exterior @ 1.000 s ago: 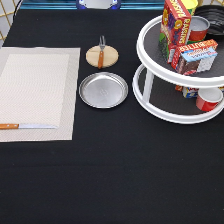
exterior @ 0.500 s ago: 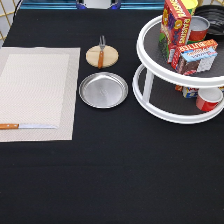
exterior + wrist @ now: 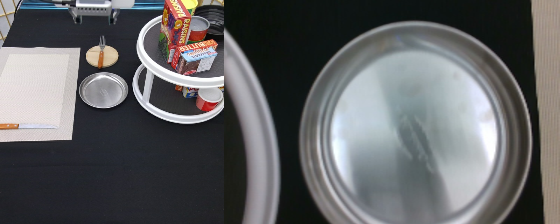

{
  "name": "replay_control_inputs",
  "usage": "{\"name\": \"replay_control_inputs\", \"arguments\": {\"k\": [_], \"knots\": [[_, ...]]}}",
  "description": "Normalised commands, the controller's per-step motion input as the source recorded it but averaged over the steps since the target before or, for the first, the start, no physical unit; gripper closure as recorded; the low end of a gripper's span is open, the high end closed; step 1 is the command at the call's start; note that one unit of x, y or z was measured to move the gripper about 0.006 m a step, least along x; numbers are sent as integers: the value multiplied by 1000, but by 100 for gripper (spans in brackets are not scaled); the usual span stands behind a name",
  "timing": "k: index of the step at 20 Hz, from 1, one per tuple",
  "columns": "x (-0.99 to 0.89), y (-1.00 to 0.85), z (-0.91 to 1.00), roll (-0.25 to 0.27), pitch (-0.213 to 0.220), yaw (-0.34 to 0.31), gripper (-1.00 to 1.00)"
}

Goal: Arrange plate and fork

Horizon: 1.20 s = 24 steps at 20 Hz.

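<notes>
Lying flat on the black table (image 3: pixel 115 170), the plate (image 3: pixel 103 90) serves as the landmark: it sits bare, with nothing on it, and in the wrist view the plate (image 3: pixel 415 125) fills most of the picture, its flat centre shiny inside a raised rim. Just beyond the plate, toward the exterior view's top, a round pale wooden coaster (image 3: pixel 111 59) carries the fork (image 3: pixel 101 51), whose brown handle points toward the plate while the metal tines reach past the coaster's far edge. Toward the exterior view's left of the plate, close beside it, a pale placemat (image 3: pixel 37 92) lies on the table, and a knife (image 3: pixel 26 126) with a wooden handle rests along the mat's lower part. Toward the exterior view's right of the plate stands a white two-tier turntable (image 3: pixel 150 107) holding boxes and cans, its lower ring just beside the plate. Well above the plate, at the exterior view's top edge beyond the coaster, the gripper (image 3: pixel 93 15) hangs over the table holding nothing; its fingers are spread wide open.
</notes>
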Motion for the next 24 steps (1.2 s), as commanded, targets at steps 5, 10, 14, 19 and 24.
{"name": "replay_control_inputs", "arguments": {"k": [5, 10, 14, 19, 24], "knots": [[883, -291, -282, 99, -22, 0, -100], [579, -284, -380, 133, -47, 5, -100], [333, -110, -309, 115, -18, 24, -100], [145, -1, -389, 90, -9, 38, -100], [179, 0, -419, 81, 0, 31, -100]]}}
